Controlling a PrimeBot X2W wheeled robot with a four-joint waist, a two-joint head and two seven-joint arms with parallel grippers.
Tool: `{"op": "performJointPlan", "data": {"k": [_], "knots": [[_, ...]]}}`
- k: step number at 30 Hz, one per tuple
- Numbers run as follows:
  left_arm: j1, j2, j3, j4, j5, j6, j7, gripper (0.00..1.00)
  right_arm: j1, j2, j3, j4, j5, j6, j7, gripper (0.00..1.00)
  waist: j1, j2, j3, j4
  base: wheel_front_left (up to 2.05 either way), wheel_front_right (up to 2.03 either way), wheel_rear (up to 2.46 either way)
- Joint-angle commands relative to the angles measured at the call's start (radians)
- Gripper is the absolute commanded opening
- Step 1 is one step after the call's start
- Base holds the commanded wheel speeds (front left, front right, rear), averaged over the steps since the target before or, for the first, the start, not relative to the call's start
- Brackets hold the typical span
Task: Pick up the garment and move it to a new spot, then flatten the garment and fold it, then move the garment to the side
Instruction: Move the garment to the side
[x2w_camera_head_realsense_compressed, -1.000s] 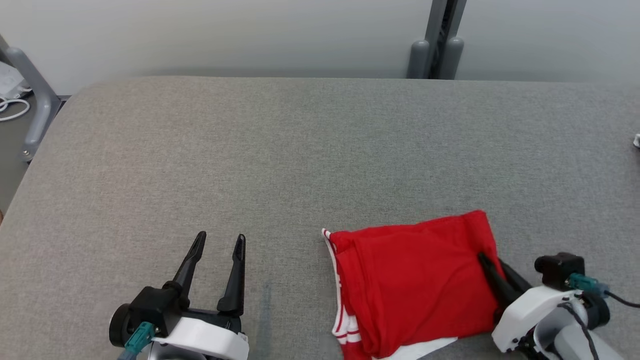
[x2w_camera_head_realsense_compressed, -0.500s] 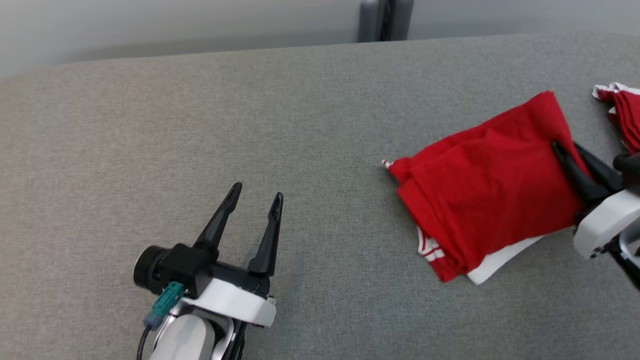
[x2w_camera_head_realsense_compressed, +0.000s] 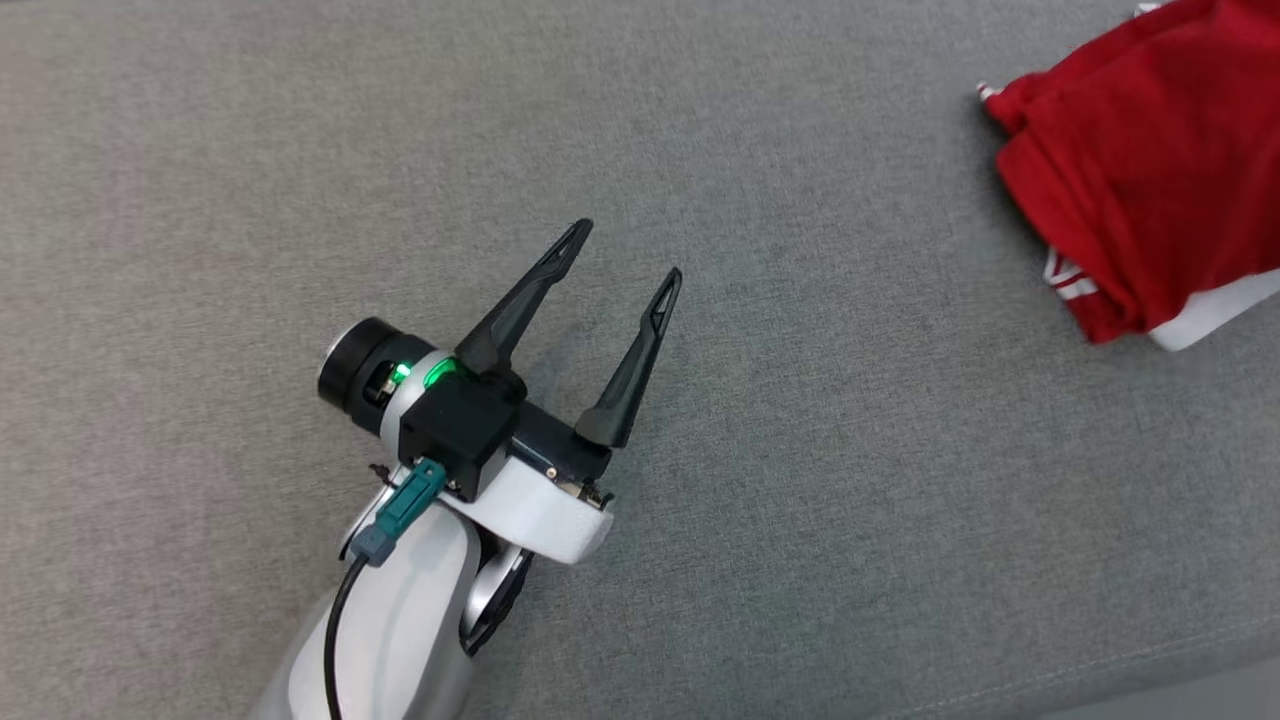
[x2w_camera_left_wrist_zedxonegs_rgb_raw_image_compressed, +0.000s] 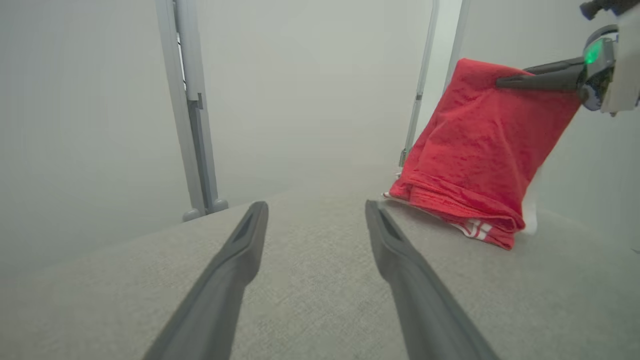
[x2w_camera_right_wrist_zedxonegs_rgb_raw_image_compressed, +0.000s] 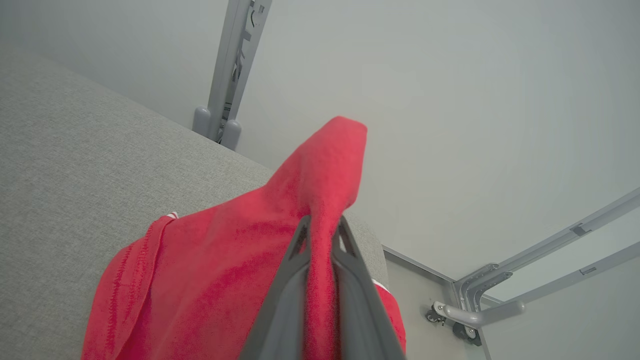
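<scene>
So the right gripper (x2w_camera_right_wrist_zedxonegs_rgb_raw_image_compressed: 322, 222) is clamped tight on a pinch of red cloth. In its own wrist view the fabric is squeezed between the two fingers and pokes up past the tips. That's the garment (x2w_camera_left_wrist_zedxonegs_rgb_raw_image_compressed: 480, 150), folded into a thick red bundle with white stripes at the low end.

From the left wrist view it hangs away from that pinch, so its long axis runs from the gripped upper edge down to the striped fold. The low end looks like it's touching or just brushing the grey padded surface (x2w_camera_head_realsense_compressed: 800, 450), can't really tell which.

The left gripper (x2w_camera_head_realsense_compressed: 630, 250) is spread wide with nothing in it, well above the surface. The garment is well apart from it, ahead and off to its right, tucked in the top right corner of the head view.

My read: this is the move-it-aside step and it's entirely the right arm's job. The garment sits on the robot's right, so it just needs lowering flat along that hanging axis.
</scene>
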Motion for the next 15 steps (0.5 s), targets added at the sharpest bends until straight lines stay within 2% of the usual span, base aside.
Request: {"op": "performJointPlan", "data": {"k": [1, 7, 15], "knots": [[-0.029, 0.008, -0.004, 0.000, 0.010, -0.006, -0.004, 1.00, -0.024, -0.013, -0.016, 0.004, 0.011, -0.001, -0.002, 0.00, 0.0000, 0.0000, 0.068, -0.043, 0.00, 0.00, 0.00], [-0.104, 0.020, -0.029, -0.001, 0.024, -0.017, -0.004, 1.00, -0.096, -0.083, -0.052, 0.039, 0.023, -0.001, 0.003, 0.00, 0.0000, 0.0000, 0.157, -0.057, 0.00, 0.00, 0.00], [-0.162, 0.020, -0.062, -0.020, 0.024, -0.020, -0.004, 1.00, -0.150, -0.157, -0.069, 0.184, 0.042, -0.001, -0.005, 0.00, 0.0000, 0.0000, 0.247, -0.028, 0.00, 0.00, 0.00]]}}
